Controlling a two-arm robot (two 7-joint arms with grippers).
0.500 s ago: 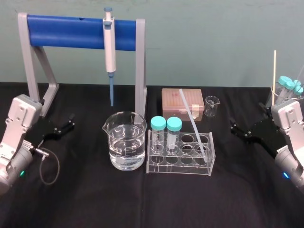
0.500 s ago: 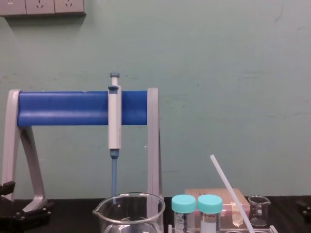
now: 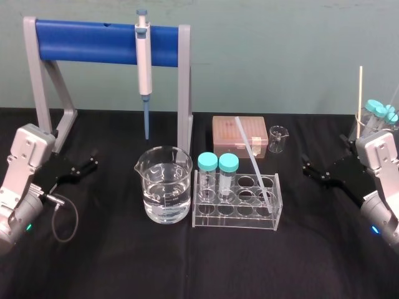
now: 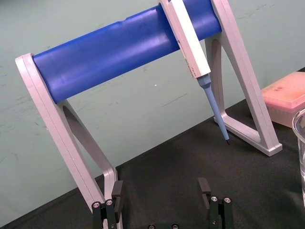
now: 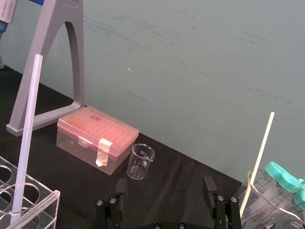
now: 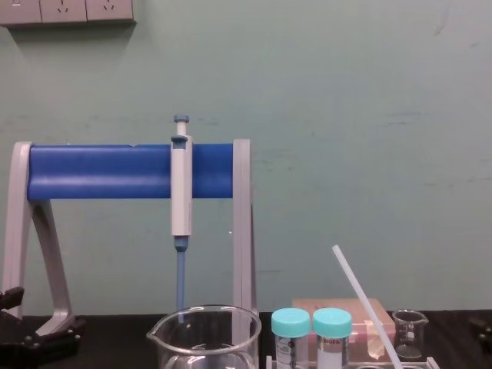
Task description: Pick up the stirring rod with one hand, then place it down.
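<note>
Head view | stirring rod (image 3: 252, 159) stands leaning in the clear rack (image 3: 234, 219) | left gripper (image 3: 91, 161) spread wide, holds nothing, sits at the left | right gripper (image 3: 308, 168) spread wide, holds nothing, sits at the right

— What stands behind the counter (image 3: 206, 268)?
— A pale green wall (image 6: 369, 115), matte, with faint scuffs and streaks.
— Anything mounted on it?
— A row of white sockets (image 6: 65, 11), high on the left. The counter is black and meets the wall in a straight line.
</note>
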